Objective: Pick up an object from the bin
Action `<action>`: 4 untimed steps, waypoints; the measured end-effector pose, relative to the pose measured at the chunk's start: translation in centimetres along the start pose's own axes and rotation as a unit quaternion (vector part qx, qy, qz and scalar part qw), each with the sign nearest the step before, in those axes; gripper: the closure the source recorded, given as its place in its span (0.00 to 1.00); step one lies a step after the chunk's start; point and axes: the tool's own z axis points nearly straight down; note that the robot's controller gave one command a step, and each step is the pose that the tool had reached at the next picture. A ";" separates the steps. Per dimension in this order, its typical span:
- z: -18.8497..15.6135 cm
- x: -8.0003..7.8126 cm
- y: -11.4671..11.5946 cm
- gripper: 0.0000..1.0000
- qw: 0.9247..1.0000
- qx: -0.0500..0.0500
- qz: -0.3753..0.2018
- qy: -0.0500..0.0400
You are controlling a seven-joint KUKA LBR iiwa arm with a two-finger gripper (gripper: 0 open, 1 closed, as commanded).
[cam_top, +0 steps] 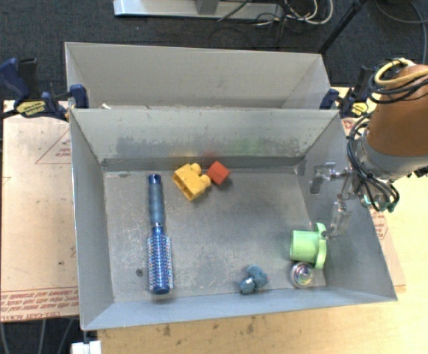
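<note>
Bin (88, 198) centre bare; blue hairbrush (158, 249) lines left side, green cup (306, 245) crowds right wall.

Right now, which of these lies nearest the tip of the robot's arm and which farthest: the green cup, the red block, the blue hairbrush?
1. Green cup, front right corner, nearest by far.
2. Red block, middle of the back wall.
3. Blue hairbrush, left side, farthest.

Heads up, you can't really tell what the small shiny thing (300, 274) beside the green cup (306, 246) is, same for the blue-grey lump (253, 279); the arm (401, 116) runs off the right edge.
</note>
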 end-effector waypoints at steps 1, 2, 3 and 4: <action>6.0 1.3 -0.2 0.00 0.977 0.001 -0.211 -0.005; 6.4 6.4 3.6 0.00 0.977 -0.001 -0.215 -0.001; 9.8 4.8 10.7 0.00 0.964 -0.001 -0.264 -0.003; 9.7 4.8 10.3 1.00 0.965 0.001 -0.261 -0.003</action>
